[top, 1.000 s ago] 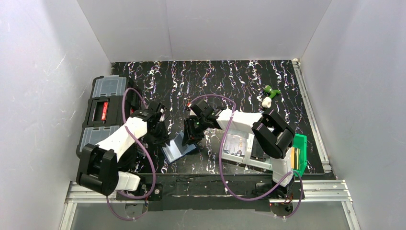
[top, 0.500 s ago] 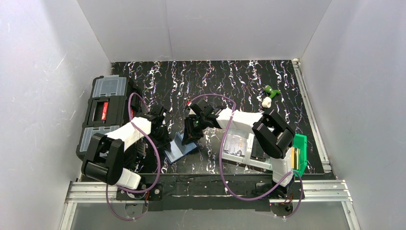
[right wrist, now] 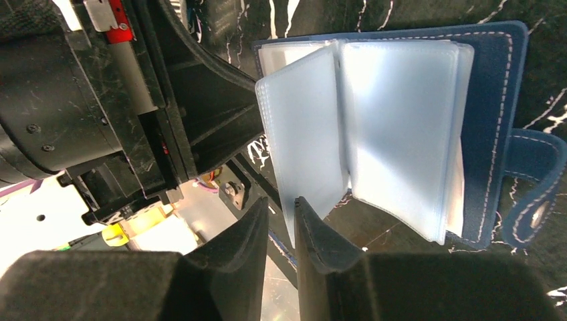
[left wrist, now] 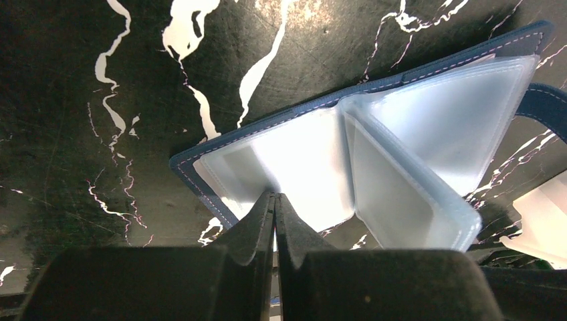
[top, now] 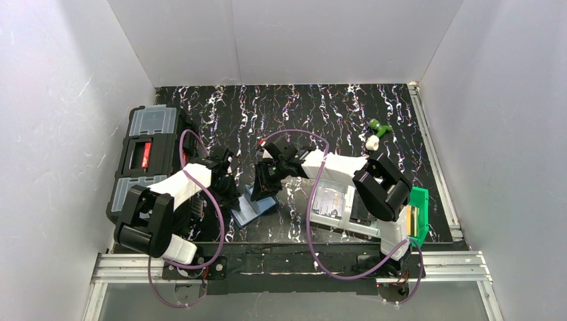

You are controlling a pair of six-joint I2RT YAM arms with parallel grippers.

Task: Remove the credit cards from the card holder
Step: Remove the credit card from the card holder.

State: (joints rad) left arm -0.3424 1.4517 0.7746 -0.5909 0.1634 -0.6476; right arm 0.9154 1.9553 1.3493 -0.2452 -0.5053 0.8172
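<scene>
The navy card holder [top: 257,206] lies open on the black marbled table between the two arms, its pale blue clear sleeves [left wrist: 294,154] fanned upward. My left gripper [left wrist: 274,195] is shut at the holder's near left edge, tips pinched on the outer sleeve. It sits at the holder's left side [top: 234,198] in the top view. My right gripper [right wrist: 281,200] stands slightly open, with the lower corner of one raised sleeve [right wrist: 301,140] against the inner side of its right finger. The snap tab [right wrist: 535,180] hangs at the right. The credit cards are hidden; the sleeves look frosted.
A black toolbox [top: 144,160] with clear lids stands at the left wall. A white tray [top: 334,208] and a green box [top: 418,214] lie under the right arm. A small green and white object [top: 374,134] sits at the back right. The left arm's body [right wrist: 100,100] fills the left of the right wrist view.
The left arm folded in toward the holder's left edge and its jaws shut there. The right gripper shifted slightly left over the holder, its gap staying narrow.
</scene>
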